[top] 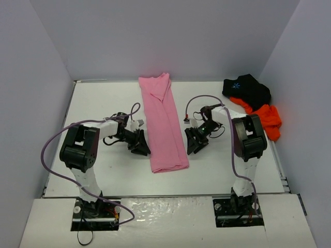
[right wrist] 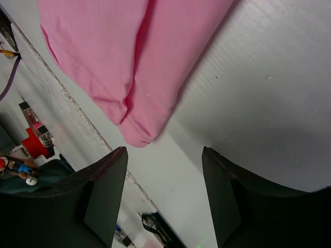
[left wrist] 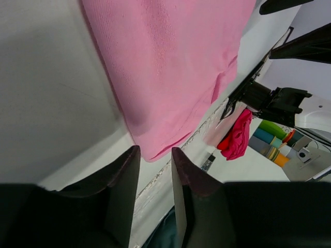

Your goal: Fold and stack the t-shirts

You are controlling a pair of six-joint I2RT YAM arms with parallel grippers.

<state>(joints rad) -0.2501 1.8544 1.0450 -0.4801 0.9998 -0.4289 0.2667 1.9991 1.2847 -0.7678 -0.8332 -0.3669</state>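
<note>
The pink t-shirt (top: 163, 124) lies in the middle of the table, folded lengthwise into a long narrow strip running front to back. My left gripper (top: 139, 147) sits just left of its near end, jaws a little apart and empty; the left wrist view shows the shirt's near corner (left wrist: 170, 62) ahead of the gripper (left wrist: 155, 151). My right gripper (top: 195, 144) is just right of the strip, partly open and empty; its wrist view shows the near corner (right wrist: 129, 57) ahead of the gripper (right wrist: 165, 152). The black t-shirt (top: 247, 89) and orange t-shirt (top: 266, 120) lie bunched at the back right.
White walls close in the table (top: 103, 103) at the back and both sides. The near table edge (left wrist: 165, 170) runs close by both arm bases. A purple cable (top: 49, 150) loops off the left arm and another (top: 201, 98) off the right arm.
</note>
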